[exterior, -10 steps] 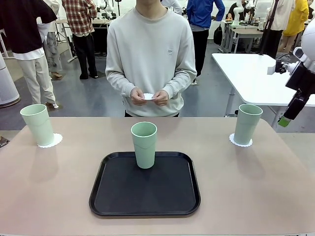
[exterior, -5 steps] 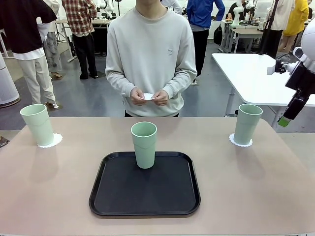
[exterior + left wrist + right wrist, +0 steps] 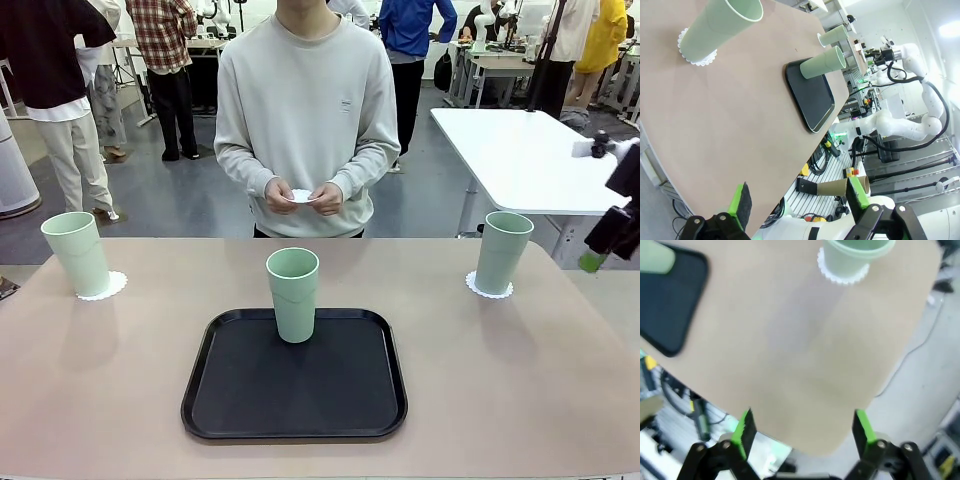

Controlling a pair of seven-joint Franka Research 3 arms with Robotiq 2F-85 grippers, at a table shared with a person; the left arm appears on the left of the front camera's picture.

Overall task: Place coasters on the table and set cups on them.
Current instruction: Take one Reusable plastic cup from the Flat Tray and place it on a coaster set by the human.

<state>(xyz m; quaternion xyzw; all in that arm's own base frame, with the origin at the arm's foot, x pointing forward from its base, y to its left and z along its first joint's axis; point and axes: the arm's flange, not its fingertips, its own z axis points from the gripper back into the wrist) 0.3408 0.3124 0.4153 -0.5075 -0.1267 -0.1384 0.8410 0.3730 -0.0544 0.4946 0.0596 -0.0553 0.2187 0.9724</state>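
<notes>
Your left fingers (image 3: 741, 202) and right fingers (image 3: 746, 432) are released, grasping nothing, at the edges of the tan bench (image 3: 500, 380). The pale green left cup (image 3: 76, 252) and right cup (image 3: 502, 250) stand on lacy white coasters (image 3: 110, 288). The middle cup (image 3: 293, 293) stands on the black tray (image 3: 300, 400). At the far side a person (image 3: 305, 100) holds a third coaster (image 3: 302, 196), with a white table (image 3: 510, 150) behind, right.

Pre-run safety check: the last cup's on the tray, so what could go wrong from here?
1. The third coaster is in the person's hands; a reach toward the middle could meet them as they set it down.
2. The cup on the tray is tall and tapered; an off-centre grasp may tip it.
</notes>
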